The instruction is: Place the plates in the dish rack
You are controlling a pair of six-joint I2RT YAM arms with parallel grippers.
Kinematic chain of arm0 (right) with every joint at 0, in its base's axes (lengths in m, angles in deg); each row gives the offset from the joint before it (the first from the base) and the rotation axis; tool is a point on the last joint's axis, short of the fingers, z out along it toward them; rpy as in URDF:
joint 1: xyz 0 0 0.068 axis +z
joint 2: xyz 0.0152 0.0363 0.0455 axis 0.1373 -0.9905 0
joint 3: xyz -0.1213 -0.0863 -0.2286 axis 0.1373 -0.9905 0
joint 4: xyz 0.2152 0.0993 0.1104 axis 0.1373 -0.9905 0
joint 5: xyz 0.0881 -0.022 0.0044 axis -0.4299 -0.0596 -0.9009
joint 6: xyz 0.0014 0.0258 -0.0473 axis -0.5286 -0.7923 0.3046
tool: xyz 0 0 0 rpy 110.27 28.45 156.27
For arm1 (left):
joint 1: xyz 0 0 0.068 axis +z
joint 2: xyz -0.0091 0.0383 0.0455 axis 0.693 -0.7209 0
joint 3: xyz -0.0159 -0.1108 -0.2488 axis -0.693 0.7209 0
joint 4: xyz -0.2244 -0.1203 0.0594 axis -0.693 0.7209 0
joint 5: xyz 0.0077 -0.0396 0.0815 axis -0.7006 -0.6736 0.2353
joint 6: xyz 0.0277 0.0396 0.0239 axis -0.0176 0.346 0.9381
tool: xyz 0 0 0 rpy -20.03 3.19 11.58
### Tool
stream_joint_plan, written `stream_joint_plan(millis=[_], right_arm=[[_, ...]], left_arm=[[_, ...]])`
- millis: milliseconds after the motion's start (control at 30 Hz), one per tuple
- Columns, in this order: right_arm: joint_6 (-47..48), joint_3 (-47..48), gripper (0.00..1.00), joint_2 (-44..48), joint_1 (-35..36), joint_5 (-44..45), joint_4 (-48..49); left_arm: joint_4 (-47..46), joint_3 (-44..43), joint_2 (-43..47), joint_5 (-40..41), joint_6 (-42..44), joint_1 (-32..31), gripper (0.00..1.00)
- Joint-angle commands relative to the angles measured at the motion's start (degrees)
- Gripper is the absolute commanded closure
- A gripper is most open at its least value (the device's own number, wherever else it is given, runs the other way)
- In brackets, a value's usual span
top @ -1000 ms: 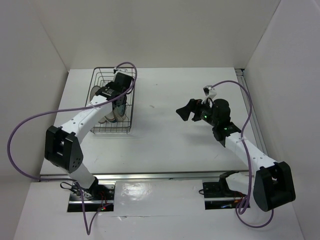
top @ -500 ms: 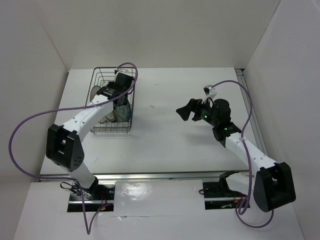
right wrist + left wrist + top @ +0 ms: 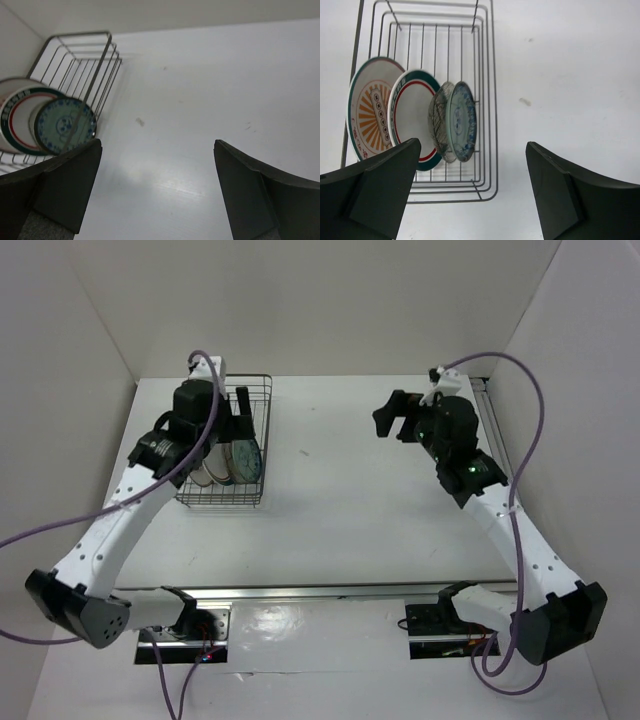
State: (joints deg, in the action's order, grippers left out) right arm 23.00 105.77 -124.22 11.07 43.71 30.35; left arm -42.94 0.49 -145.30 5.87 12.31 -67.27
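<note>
The dish rack (image 3: 222,503), a dark wire basket, stands at the far left of the table. In the left wrist view several plates stand on edge in the rack (image 3: 494,100): an orange sunburst plate (image 3: 367,112), a green-and-red rimmed plate (image 3: 412,117), a translucent grey plate (image 3: 438,122) and a teal patterned plate (image 3: 461,120). My left gripper (image 3: 222,418) hovers above the rack, open (image 3: 472,145) and holding nothing. My right gripper (image 3: 392,415) is open (image 3: 158,145) over bare table at the far right, pointing toward the rack (image 3: 102,55) and the teal plate (image 3: 65,125).
White walls enclose the table on the left, back and right. A metal rail (image 3: 330,592) runs along the near edge by the arm bases. Purple cables (image 3: 520,400) loop off both arms.
My left gripper has opened, let go of a plate in the rack and risen above it. The right arm has lifted and swung toward the back of the table.
</note>
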Motion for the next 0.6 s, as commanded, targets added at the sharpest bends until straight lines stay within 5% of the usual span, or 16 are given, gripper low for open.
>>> stream_joint_plan(millis=[0,167,567], right_arm=[[4.1,10.9,0.00,1.1,1.3,14.5,-15.1],[2.9,19.3,0.00,0.5,4.2,23.4,-24.8],[2.4,14.4,0.00,11.0,6.6,30.5,-30.2]], left_arm=[[-2.0,1.2,6.6,-3.5,-1.2,-0.2,0.00],[0.9,2.3,14.3,-8.8,-2.8,-0.2,0.00],[2.6,18.8,34.4,0.9,-3.8,-0.2,0.00]])
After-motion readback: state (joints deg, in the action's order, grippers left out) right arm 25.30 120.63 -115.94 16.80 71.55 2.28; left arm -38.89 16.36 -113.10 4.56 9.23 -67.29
